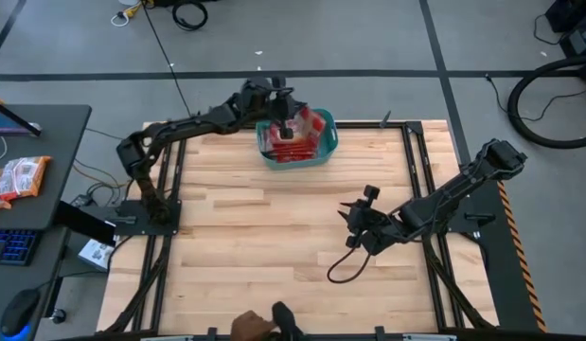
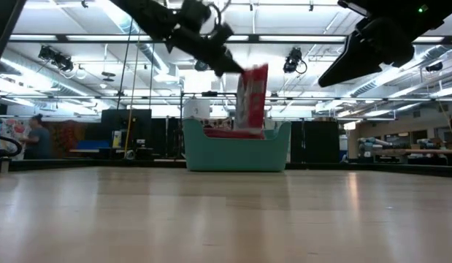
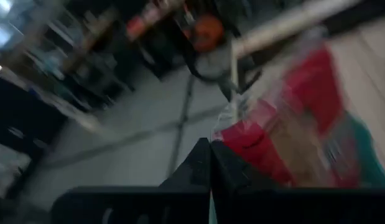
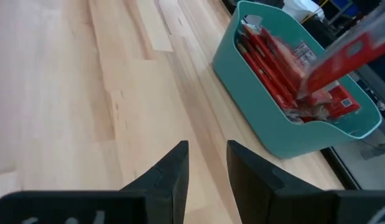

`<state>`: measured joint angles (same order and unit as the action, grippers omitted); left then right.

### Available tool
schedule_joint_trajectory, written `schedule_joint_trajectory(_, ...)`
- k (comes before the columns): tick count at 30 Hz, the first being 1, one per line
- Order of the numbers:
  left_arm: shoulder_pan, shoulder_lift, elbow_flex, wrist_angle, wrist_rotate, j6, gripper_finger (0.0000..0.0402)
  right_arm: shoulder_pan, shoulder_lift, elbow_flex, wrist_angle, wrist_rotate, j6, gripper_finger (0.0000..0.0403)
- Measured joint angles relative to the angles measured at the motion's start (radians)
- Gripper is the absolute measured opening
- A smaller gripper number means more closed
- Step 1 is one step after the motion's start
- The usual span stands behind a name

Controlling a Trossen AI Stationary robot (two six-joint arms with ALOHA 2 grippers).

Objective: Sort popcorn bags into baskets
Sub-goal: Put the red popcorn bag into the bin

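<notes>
The teal basket stands by the table's far edge with several red popcorn bags packed in it. One more popcorn bag stands upright over the basket, its lower end down among the others. My left gripper reaches over the basket, shut at that bag's top. My right gripper hovers open over bare table toward the right, pointing at the basket. My left gripper pinches the upright popcorn bag by its upper corner, at the clear sealed edge, with only its fingertips. It comes slanting down from the table's left. The bag hangs upright below the fingers with its lower end inside the basket.
A person's hand shows at the table's near edge. A side desk on the left holds more packets and a keyboard. A dark cable loop lies under the right arm. Metal frame rails run along the table's sides.
</notes>
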<state>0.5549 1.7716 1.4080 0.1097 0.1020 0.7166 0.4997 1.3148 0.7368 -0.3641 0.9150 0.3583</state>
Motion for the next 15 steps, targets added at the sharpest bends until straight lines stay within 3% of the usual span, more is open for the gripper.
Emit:
schedule_joint_trajectory(7,0.034,-0.019,0.001,-0.192,0.039,0.018,0.0,0.019,0.0,0.0,-0.002,0.0,0.004,0.0114)
schedule_joint_trajectory(15,0.032,-0.073,0.001,-0.42,0.016,0.1,0.0003,0.018,0.0,0.0,-0.003,0.0,-0.008,0.0114)
